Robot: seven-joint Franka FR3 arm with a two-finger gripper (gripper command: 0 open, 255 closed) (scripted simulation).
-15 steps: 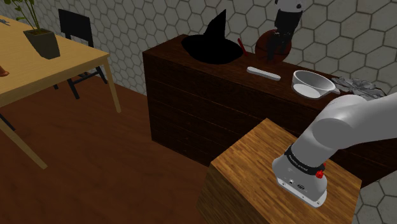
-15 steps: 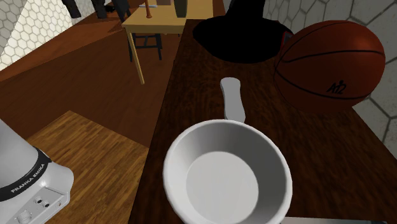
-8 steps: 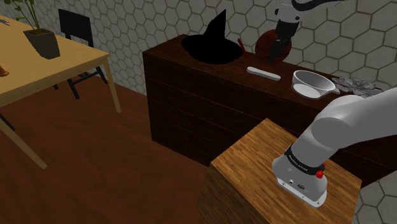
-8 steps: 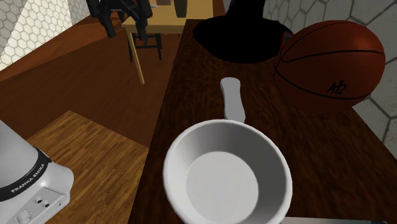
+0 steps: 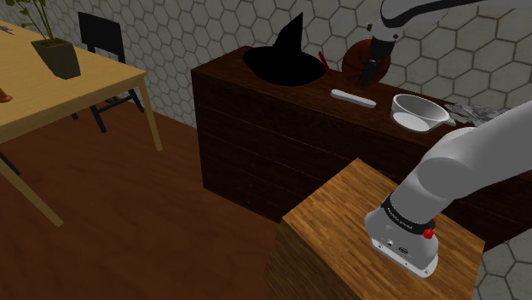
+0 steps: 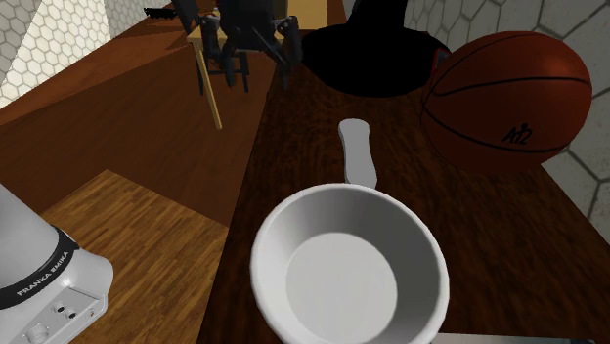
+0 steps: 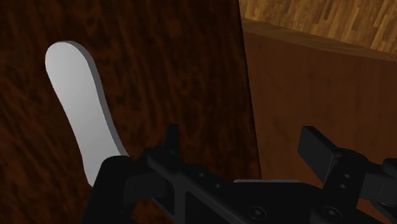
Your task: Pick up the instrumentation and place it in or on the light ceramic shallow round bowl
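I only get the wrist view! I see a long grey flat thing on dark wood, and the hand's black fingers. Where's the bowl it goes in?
Observer: The white bowl stands on the same dark counter, just past one end of the grey flat piece.
Operator: Is anything else up there?
Observer: A big brown-orange basketball, beside the piece on the second exterior view's right.
Operator: And at the other end?
Observer: A black pointed hat sits on the counter beyond the piece's far end.
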